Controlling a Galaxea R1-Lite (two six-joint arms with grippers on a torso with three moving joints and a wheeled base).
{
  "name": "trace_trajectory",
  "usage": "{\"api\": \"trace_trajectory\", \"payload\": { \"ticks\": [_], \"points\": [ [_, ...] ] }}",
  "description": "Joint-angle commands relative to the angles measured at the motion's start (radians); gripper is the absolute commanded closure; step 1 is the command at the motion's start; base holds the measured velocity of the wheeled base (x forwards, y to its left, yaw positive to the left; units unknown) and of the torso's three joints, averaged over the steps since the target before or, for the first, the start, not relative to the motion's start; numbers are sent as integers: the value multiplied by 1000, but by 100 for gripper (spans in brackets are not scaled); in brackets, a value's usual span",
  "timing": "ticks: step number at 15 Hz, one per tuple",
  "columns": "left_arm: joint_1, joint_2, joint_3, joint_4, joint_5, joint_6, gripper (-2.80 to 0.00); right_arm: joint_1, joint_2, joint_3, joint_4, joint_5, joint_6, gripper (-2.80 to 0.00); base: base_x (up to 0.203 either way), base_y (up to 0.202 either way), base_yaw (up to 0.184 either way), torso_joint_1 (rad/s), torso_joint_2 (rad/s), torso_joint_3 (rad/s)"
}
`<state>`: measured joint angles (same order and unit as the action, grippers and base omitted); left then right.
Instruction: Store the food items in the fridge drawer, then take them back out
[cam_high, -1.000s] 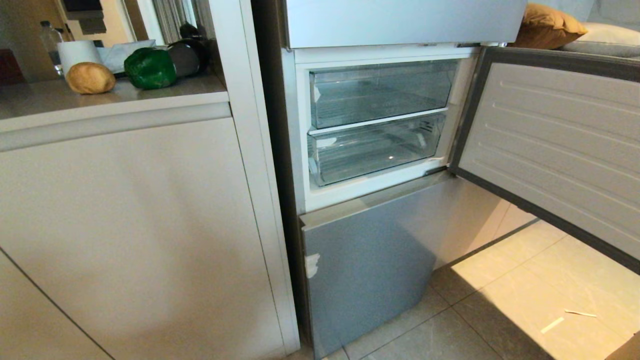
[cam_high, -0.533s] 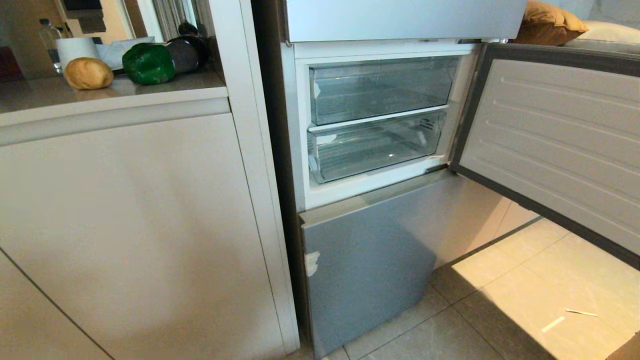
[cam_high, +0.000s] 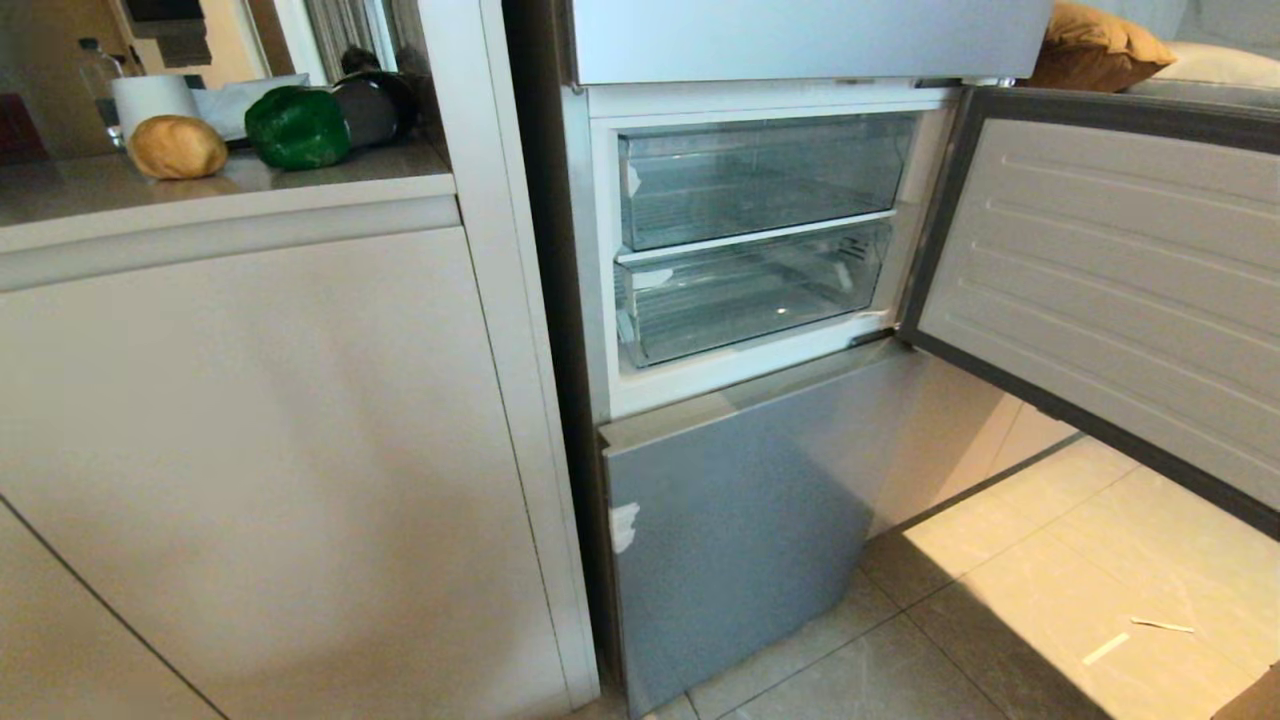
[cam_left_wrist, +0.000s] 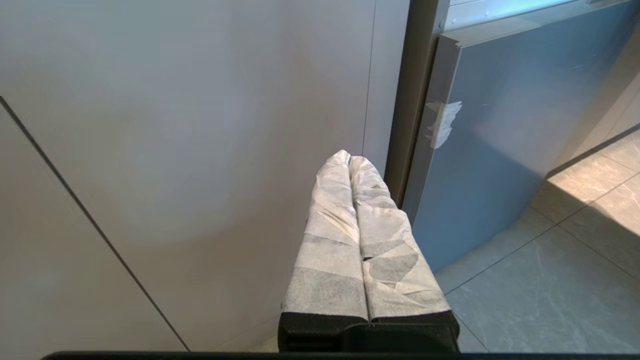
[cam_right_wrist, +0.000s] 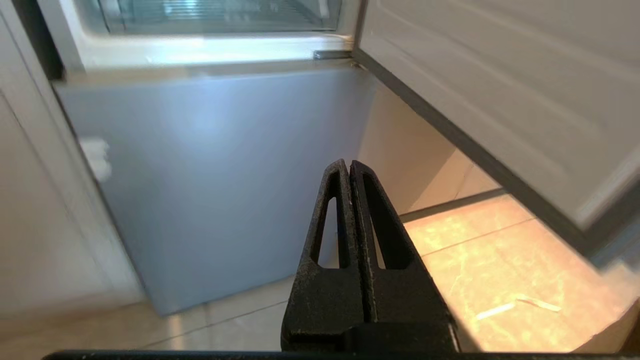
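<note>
The food items lie on the counter (cam_high: 90, 200) at the far left: a golden-brown roundish lump (cam_high: 178, 146) and, beside it, a glossy green pepper (cam_high: 297, 126). The fridge's middle door (cam_high: 1110, 290) is swung open to the right. Behind it two clear fridge drawers are pushed in, an upper one (cam_high: 760, 180) and a lower one (cam_high: 750, 295), both with nothing in them. Neither gripper shows in the head view. My left gripper (cam_left_wrist: 349, 159), fingers wrapped in white, is shut low before the cabinet front. My right gripper (cam_right_wrist: 348, 165), black, is shut and faces the lowest fridge front (cam_right_wrist: 215, 175).
A white roll (cam_high: 152, 98), a clear bottle (cam_high: 95, 70) and a dark vessel (cam_high: 375, 105) stand behind the food. The lowest silver-blue front (cam_high: 740, 520) carries a tape scrap (cam_high: 624, 527). The open door juts over the tiled floor (cam_high: 1000, 600); a cushion (cam_high: 1095, 45) lies beyond.
The whole head picture has slid up a little since a second ago, so the camera has moved. The food, the drawers and the door have kept their places.
</note>
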<state>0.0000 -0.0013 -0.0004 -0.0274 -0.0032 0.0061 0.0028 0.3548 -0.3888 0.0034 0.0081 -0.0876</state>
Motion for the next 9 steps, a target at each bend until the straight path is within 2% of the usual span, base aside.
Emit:
{"api": "trace_trajectory", "payload": {
  "ticks": [1,4,9],
  "points": [
    [0,0,11,-2,0,0,0,0,406,-141,-31,-1,30,0,0,0,0,0,0,0],
    [0,0,11,-1,0,0,0,-1,778,-221,-191,-3,54,0,0,0,0,0,0,0],
    [0,0,11,0,0,0,0,5,1346,-329,-681,-12,33,0,0,0,0,0,0,0]
  ]
}}
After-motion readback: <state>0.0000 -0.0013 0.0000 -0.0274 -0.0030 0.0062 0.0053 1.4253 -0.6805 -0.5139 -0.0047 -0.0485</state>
